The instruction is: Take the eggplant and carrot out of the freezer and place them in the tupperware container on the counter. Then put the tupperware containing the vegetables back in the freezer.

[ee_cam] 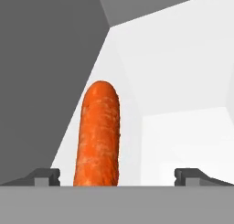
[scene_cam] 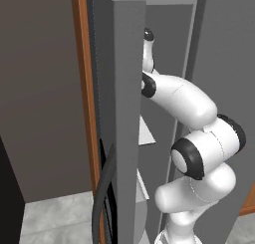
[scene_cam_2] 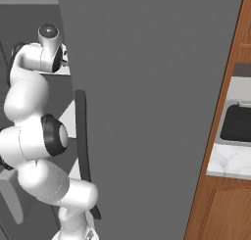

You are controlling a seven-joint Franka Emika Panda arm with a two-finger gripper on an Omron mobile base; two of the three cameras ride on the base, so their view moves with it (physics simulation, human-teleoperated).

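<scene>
Kitchen: freezer (scene_cam: 124, 113), counter (scene_cam_2: 230, 161), sink (scene_cam_2: 237, 122).

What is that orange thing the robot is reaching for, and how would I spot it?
Start at the tall grey freezer with its door swung open, where the white arm reaches inside. On the white shelf in there lies the carrot, between the open gripper's two dark fingertips, nearer the left one. It is a stubby, rough-skinned stick with a rounded end, the one bright orange thing among grey and white surfaces.
</scene>
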